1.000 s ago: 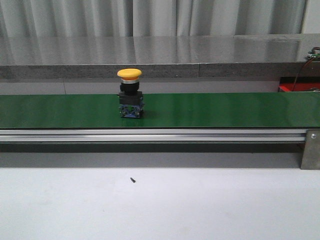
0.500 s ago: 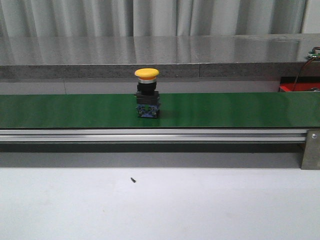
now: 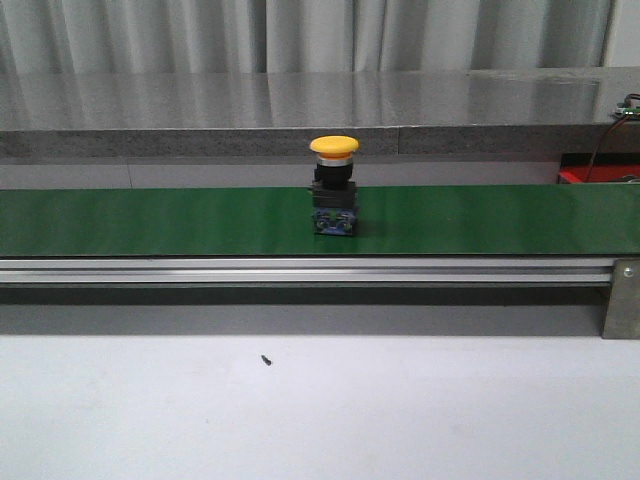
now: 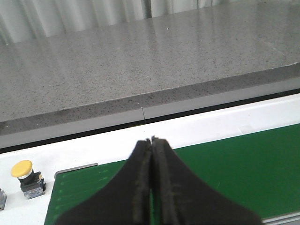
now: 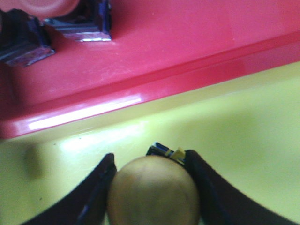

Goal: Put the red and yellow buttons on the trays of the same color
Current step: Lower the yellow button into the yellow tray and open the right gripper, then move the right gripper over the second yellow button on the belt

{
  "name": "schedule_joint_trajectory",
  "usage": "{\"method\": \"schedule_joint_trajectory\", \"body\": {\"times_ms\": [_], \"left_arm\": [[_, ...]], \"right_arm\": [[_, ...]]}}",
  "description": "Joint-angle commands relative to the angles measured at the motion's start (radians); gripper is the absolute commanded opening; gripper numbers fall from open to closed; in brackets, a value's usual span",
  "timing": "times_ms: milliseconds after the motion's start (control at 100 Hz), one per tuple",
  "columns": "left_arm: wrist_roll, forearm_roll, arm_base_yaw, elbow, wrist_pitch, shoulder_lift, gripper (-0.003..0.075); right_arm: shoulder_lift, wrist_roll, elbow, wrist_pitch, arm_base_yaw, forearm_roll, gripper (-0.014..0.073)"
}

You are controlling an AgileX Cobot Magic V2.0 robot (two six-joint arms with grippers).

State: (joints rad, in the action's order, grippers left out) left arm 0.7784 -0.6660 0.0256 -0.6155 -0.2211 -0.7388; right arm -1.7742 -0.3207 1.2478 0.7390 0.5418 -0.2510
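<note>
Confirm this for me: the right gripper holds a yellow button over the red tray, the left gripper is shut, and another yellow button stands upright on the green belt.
One detail is wrong. The right wrist view shows the right gripper holding its yellow button over the yellow tray; the red tray lies alongside. The rest stands: the left gripper is shut, and another yellow button stands upright on the green belt.

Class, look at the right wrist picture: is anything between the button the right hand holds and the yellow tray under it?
Nothing visible. The right hand grips a yellow button directly over the yellow tray, and the tray surface around it is bare. The red tray lies beside it, not in the way.
</note>
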Motion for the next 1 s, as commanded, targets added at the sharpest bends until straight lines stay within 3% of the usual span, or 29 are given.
{"method": "schedule_joint_trajectory", "body": {"times_ms": [0, 330, 430, 560, 630, 990], "left_arm": [[-0.001, -0.017, 0.008, -0.027, 0.059, 0.005, -0.002], [-0.001, -0.017, 0.008, -0.027, 0.059, 0.005, -0.002], [-0.001, -0.017, 0.008, -0.027, 0.059, 0.005, -0.002], [-0.001, -0.017, 0.008, -0.027, 0.059, 0.005, -0.002], [-0.001, -0.017, 0.008, -0.027, 0.059, 0.005, -0.002], [-0.001, -0.017, 0.008, -0.027, 0.059, 0.005, -0.002]], "right_arm": [[0.013, 0.001, 0.024, -0.054, 0.005, -0.016, 0.0204], [-0.047, 0.001, 0.024, -0.075, 0.005, -0.018, 0.0212], [-0.048, 0.001, 0.024, -0.07, 0.005, -0.025, 0.0304], [-0.038, 0.001, 0.024, -0.05, 0.005, -0.036, 0.051], [-0.026, 0.001, 0.027, -0.037, 0.005, -0.045, 0.0556], [0.189, -0.016, 0.03, -0.008, -0.031, -0.089, 0.0556]]}}
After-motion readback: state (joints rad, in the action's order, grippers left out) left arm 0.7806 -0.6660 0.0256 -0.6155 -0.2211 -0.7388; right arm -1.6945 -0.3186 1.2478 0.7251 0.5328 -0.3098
